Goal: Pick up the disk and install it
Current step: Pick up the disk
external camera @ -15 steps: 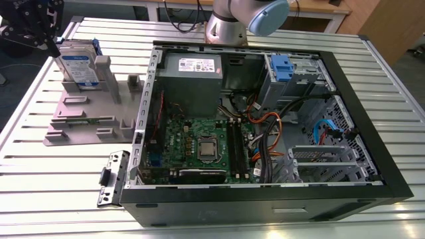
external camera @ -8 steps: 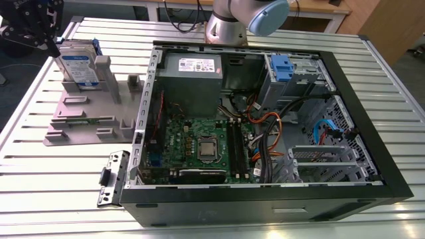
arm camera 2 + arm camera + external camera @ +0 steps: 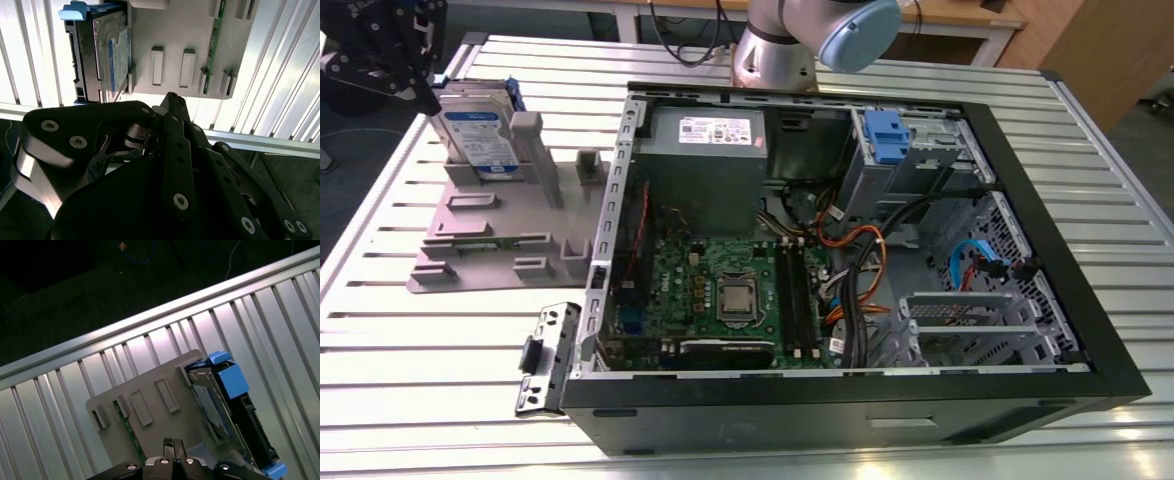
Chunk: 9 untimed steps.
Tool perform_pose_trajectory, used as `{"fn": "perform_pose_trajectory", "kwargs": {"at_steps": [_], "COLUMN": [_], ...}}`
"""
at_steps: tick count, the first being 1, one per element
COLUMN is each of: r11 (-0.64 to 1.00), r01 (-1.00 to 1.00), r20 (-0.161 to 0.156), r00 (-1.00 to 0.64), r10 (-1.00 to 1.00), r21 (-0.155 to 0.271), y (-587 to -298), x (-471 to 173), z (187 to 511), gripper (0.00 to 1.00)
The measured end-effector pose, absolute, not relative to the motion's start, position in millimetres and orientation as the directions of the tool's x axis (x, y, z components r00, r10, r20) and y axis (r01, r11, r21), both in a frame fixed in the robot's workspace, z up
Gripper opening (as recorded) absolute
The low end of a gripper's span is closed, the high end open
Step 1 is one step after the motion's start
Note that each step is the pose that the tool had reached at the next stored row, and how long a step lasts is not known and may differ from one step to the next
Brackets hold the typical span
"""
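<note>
The disk (image 3: 474,135) stands on edge in a slot at the far end of the stand (image 3: 494,230), label facing the stand's posts, with its blue bracket showing at the top edge. In both wrist views the disk (image 3: 107,55) (image 3: 220,405) sits upright against one side of the stand (image 3: 185,30) (image 3: 162,427). The gripper (image 3: 416,92) is positioned above the disk, toward the exterior view's left. In both wrist views its fingers are brought together to a single tip (image 3: 172,100) (image 3: 173,444) with nothing between them; the tip lies near the stand's edge, beside the disk and apart from it. The stand rests on the slatted table (image 3: 440,350), at the exterior view's left of the open case (image 3: 1047,230). Inside the case are a grey box (image 3: 707,150), a motherboard (image 3: 720,290) and a bay with a blue clip (image 3: 887,135). The arm (image 3: 807,40) rises behind the case.
</note>
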State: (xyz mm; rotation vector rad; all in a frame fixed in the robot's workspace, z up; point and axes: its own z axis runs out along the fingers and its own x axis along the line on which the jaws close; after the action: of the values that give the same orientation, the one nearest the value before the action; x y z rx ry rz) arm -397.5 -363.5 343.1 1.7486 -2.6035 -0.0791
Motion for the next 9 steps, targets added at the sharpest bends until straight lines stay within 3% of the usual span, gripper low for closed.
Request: {"fn": "perform_pose_trajectory", "kwargs": {"at_steps": [9], "r11": [0.362], "r01": [-0.931], "r20": [-0.024], "r00": [-0.363], "r10": [-0.931], "r21": [0.044], "y": [-363.5], "x": [-397.5], "z": [343.1], "gripper": [0.1]}}
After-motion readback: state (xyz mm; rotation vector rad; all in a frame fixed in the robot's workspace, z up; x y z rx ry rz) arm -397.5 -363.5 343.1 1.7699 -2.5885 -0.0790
